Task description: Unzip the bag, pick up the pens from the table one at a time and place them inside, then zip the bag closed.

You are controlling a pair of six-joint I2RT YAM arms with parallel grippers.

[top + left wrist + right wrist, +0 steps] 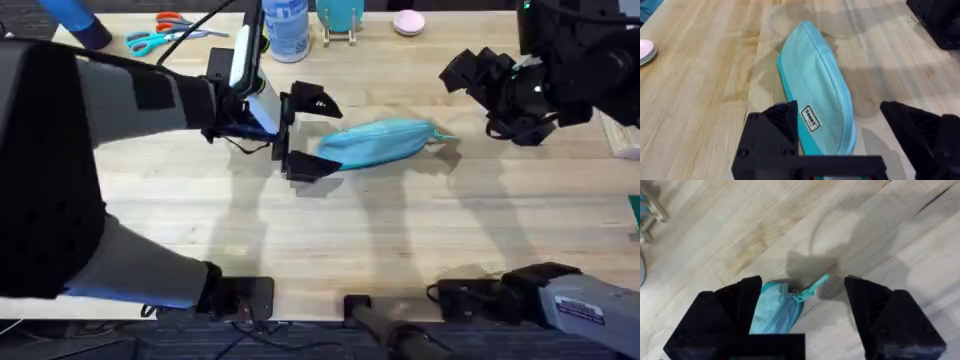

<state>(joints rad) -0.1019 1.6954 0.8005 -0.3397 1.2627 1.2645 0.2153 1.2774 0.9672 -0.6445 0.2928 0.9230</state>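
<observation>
The bag (378,143) lies along the desk's (400,230) 9-to-3 axis. The left end effector (303,133) straddles its 9 o'clock end, jaws wide; the right end effector (802,305), also wide, brackets the pull tab (812,286) at 3 o'clock.

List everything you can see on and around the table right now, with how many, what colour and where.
bag: one, light blue, lying zipped on the middle of the table, pull tab toward the right arm
table: one, light wood planks, under everything
scissors: one pair, teal and orange handles, far left edge
bottle: one, white with blue label, far edge near the middle
teal stand: one, far edge, beside the bottle
pink round object: one, far edge, right of the stand
left gripper: one, black, open, around the bag's left end
right gripper: one, black, open, over the bag's pull tab end
</observation>
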